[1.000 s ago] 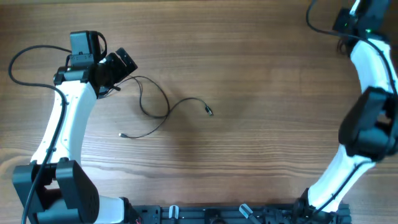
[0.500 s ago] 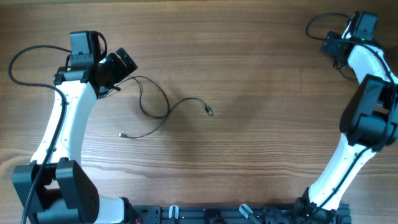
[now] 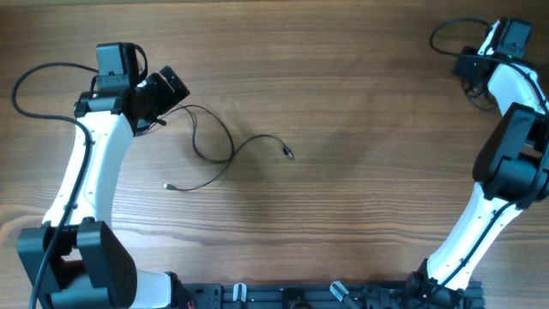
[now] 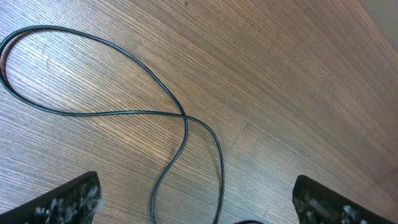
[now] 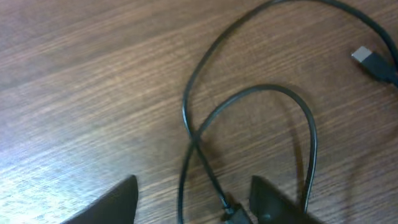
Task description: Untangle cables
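One thin black cable [image 3: 232, 148] lies in loose loops left of the table's middle, with small plugs [image 3: 289, 154] at its ends. My left gripper [image 3: 170, 90] stands at its upper left end, open. In the left wrist view two crossing strands [image 4: 185, 118] run down between the wide-apart fingers [image 4: 65, 202] of that gripper [image 4: 199, 210]. A second cable [image 3: 435, 36] loops at the far right corner beside my right gripper [image 3: 467, 64]. There the jaws of the right gripper [image 5: 193, 208] stand apart over crossed strands [image 5: 189, 124] and a small connector, gripping nothing. A flat plug [image 5: 373, 62] lies further off.
The bare wooden table [image 3: 360, 172] spreads between the two arms. The left arm's own thicker wire [image 3: 34, 77] arcs out to the far left. A black rail [image 3: 326, 296] runs along the near edge.
The right gripper came in from the top edge, opened, and shifted slightly right; its cable now lies in a loop on the table. The left arm and the left cable have not moved.
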Robot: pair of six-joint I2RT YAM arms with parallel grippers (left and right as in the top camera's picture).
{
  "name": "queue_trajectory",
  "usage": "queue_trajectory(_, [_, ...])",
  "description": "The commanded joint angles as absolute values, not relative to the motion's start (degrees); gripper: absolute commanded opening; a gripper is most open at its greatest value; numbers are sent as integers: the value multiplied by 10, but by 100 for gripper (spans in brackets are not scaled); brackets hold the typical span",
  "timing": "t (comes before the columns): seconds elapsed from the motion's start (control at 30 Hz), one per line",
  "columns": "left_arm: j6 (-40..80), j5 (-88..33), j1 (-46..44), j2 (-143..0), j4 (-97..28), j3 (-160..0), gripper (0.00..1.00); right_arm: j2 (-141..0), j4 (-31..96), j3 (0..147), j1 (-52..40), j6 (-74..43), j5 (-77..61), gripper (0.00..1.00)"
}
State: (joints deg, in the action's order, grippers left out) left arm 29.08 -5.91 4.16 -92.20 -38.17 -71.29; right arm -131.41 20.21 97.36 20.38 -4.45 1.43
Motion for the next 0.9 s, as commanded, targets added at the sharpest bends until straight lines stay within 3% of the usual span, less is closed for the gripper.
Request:
queue_trajectory(0.0, [288,-62,40,-927,-380,-711,100,-1341,209,975,204,-45,-39,25])
queue_trajectory(0.03, [288,-62,40,-927,-380,-711,100,-1341,210,975,200,-45,-69,12])
queue_trajectory(0.07, [288,-62,40,-927,-380,-711,100,-1341,210,975,194,-45,-92,7])
queue_trajectory(0.33, [288,-62,40,-927,-380,-711,100,-1341,210,975,131,-31,-60,5])
queue_trajectory(0.37, [288,-62,40,-927,-380,-711,100,-1338,211,975,132,-32,-52,38])
queue_trajectory(0.4, [288,-62,40,-927,-380,-711,100,-1328,216,975,137,-46,-41,59])
queue_trajectory(0.43, [288,-62,40,-927,-380,-711,100,-1313,219,975,144,-58,-38,88])
queue_trajectory(0.47, [288,-62,40,-927,-380,-711,100,-1291,225,975,150,-62,-39,100])
queue_trajectory(0.57, [288,-62,40,-927,-380,-711,100,-1195,288,975,150,-62,-44,100])
queue_trajectory(0.67, [288,-62,40,-927,-380,-711,100,-1133,355,975,126,-108,-135,100])
queue_trajectory(0.77, [288,-62,40,-927,-380,-711,100,-1123,418,974,75,-141,-238,100])
queue_trajectory(0.87, [288,-62,40,-927,-380,-711,100,-1123,502,960,-22,-156,-253,100])
